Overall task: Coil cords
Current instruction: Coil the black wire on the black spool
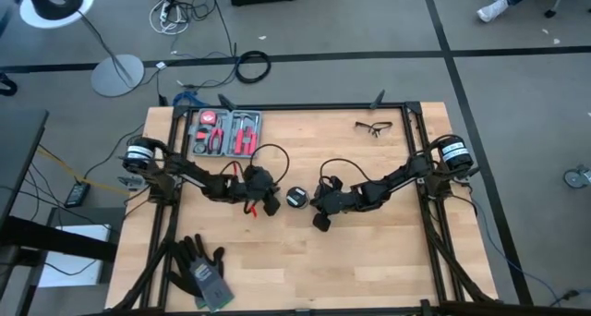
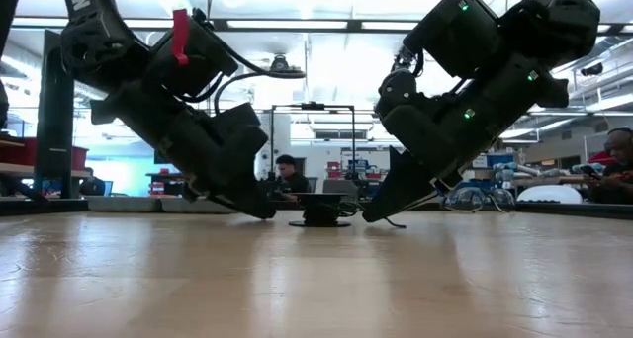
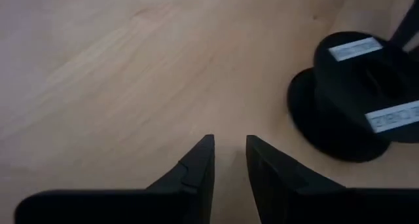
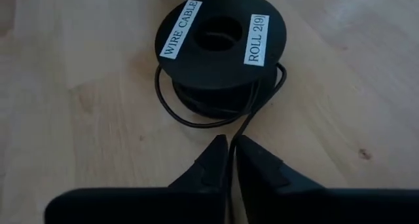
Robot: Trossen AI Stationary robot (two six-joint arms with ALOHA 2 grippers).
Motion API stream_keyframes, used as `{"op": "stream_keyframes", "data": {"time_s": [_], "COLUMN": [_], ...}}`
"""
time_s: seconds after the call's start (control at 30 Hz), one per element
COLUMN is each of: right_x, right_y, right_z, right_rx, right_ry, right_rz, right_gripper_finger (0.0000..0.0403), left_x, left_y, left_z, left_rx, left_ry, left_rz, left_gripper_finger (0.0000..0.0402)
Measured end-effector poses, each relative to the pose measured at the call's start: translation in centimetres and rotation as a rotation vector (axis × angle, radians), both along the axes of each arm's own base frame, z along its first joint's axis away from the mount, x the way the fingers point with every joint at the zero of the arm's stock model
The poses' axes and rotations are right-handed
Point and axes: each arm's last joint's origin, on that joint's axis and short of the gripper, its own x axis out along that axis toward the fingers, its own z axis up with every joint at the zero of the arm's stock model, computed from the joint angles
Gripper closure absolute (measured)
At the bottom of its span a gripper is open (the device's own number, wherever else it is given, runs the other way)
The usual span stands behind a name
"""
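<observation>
A black spool (image 1: 295, 198) labelled "WIRE CABLE" stands upright on its lower flange at the table's middle. The thin black cord (image 4: 196, 119) is wound on its core, and one loose loop lies on the wood around its base. My right gripper (image 4: 230, 149) sits just right and near of the spool, fingertips low over the table, shut on the cord. My left gripper (image 3: 229, 145) is at the spool's left side, tips close to the wood (image 2: 265, 214), slightly open with nothing between its fingers. The spool (image 3: 357, 93) lies off to the side of them. My right gripper pinches a single strand of the cord (image 4: 243, 131) between its two fingertips, a short way out from the spool. The fingers slant down from the table's right, and the strand runs along them into the narrow gap. From the spool's core to the fingers the cord is slack and curved.
An open tool case (image 1: 226, 134) with red-handled pliers sits at the far left. Glasses (image 1: 373, 127) lie at the far right, and dark gloves (image 1: 203, 270) lie near the front left edge. Bare wood stretches in front of the spool.
</observation>
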Motion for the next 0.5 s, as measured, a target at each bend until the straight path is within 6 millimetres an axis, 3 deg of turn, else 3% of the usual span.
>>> {"op": "stream_keyframes", "data": {"time_s": [0.23, 0.5], "right_x": [-0.1, -1.0], "right_y": [0.3, 1.4], "right_z": [0.1, 2.8], "right_rx": [-0.004, 0.004], "right_ry": [0.015, -0.023], "right_rz": [0.037, 0.082], "right_gripper_finger": [0.0341, 0.0317], "left_x": [-1.0, -1.1], "left_y": [0.2, 0.2], "left_z": [0.3, 0.4], "left_rx": [0.015, 0.015], "left_ry": [0.084, 0.091], "left_rz": [0.044, 0.062], "left_gripper_finger": [0.0309, 0.0309]}}
